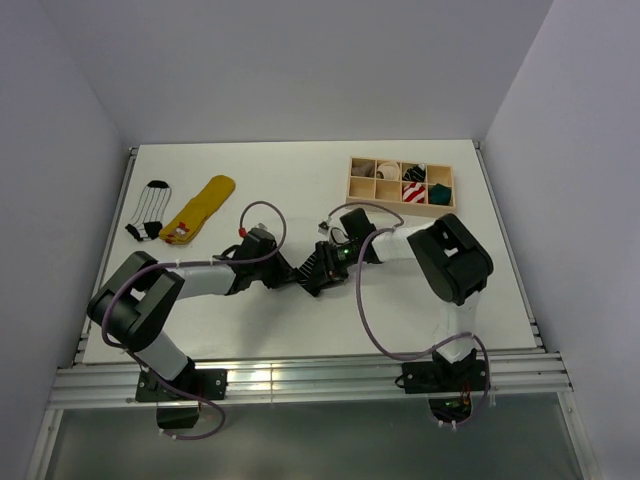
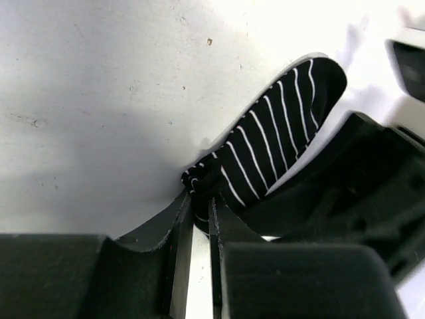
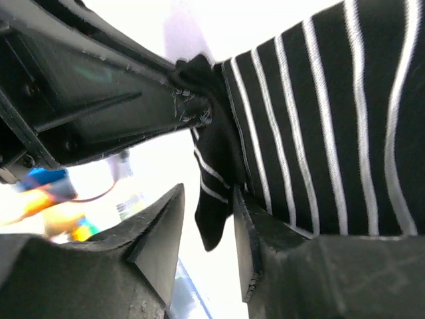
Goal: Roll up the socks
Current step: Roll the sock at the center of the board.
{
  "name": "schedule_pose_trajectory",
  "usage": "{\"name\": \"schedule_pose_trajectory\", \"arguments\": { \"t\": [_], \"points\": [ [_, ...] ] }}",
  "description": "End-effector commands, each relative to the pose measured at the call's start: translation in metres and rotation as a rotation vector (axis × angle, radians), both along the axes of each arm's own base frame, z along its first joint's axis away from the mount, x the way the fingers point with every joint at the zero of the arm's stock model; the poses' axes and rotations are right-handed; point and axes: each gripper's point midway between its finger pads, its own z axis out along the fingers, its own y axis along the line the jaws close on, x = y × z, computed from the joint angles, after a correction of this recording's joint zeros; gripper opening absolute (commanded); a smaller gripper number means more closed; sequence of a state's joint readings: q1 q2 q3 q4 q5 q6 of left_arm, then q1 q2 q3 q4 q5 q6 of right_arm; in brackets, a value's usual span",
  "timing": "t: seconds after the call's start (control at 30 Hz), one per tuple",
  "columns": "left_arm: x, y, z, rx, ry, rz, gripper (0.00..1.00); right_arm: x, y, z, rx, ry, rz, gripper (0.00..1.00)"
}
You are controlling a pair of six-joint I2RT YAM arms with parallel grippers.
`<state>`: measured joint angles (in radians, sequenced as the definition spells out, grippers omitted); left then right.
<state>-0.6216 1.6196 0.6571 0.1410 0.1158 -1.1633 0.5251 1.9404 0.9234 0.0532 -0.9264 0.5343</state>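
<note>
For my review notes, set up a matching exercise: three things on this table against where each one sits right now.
Things:
1. yellow sock
2. wooden box
3. black striped sock

Places:
A. mid-table, its edge pinched by the left gripper
B. far left of the table, lying flat
C. far right of the table, socks in some compartments

Pairs: 1-B, 2-C, 3-A
</note>
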Motion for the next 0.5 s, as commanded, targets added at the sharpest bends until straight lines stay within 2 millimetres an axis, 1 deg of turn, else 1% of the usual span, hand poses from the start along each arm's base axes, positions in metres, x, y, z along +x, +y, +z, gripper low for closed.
{"name": "schedule_pose_trajectory", "arguments": {
  "t": [0.0, 0.03, 0.07, 0.1, 0.13, 0.17, 0.2, 0.23, 0.27, 0.3, 0.33, 0.37, 0.4, 0.47],
  "points": [
    [-0.02, 0.035, -0.038, 0.205, 0.093, 0.007, 0.18, 0.007, -0.014, 0.0, -0.195, -0.195, 0.004, 0.43],
    [-0.019, 0.035, -0.036, 0.213, 0.097, 0.001, 0.18, 0.011, -0.016, 0.005, -0.225, -0.244, -0.008, 0.44],
    [-0.018, 0.034, -0.034, 0.216, 0.094, -0.005, 0.18, 0.011, -0.011, 0.02, -0.23, -0.318, -0.004, 0.45],
    [-0.018, 0.034, -0.034, 0.221, 0.097, -0.011, 0.18, 0.021, -0.018, 0.02, -0.306, -0.407, -0.033, 0.45],
    [-0.015, 0.032, -0.03, 0.22, 0.088, -0.015, 0.18, 0.024, -0.02, 0.025, -0.34, -0.467, -0.044, 0.46],
    [-0.016, 0.034, -0.03, 0.232, 0.094, -0.021, 0.18, 0.031, -0.022, 0.037, -0.407, -0.592, -0.073, 0.46],
    [-0.016, 0.033, -0.028, 0.234, 0.093, -0.023, 0.18, 0.032, -0.021, 0.043, -0.432, -0.651, -0.083, 0.46],
    [-0.013, 0.032, -0.025, 0.233, 0.083, -0.027, 0.18, 0.03, -0.022, 0.052, -0.441, -0.709, -0.099, 0.46],
    [-0.014, 0.033, -0.024, 0.241, 0.091, -0.028, 0.18, 0.021, -0.014, 0.056, -0.443, -0.763, -0.077, 0.46],
    [-0.013, 0.033, -0.022, 0.241, 0.087, -0.03, 0.18, 0.021, -0.009, 0.062, -0.426, -0.807, -0.085, 0.44],
    [-0.012, 0.031, -0.019, 0.238, 0.079, -0.033, 0.18, 0.018, -0.01, 0.065, -0.425, -0.837, -0.093, 0.43],
    [-0.013, 0.031, -0.018, 0.238, 0.082, -0.034, 0.18, 0.015, -0.007, 0.066, -0.417, -0.861, -0.083, 0.41],
    [-0.012, 0.031, -0.016, 0.237, 0.079, -0.038, 0.18, 0.006, 0.003, 0.068, -0.388, -0.884, -0.061, 0.4],
    [-0.012, 0.031, -0.015, 0.238, 0.078, -0.04, 0.18, 0.004, 0.006, 0.069, -0.398, -0.925, -0.057, 0.39]
  ]
}}
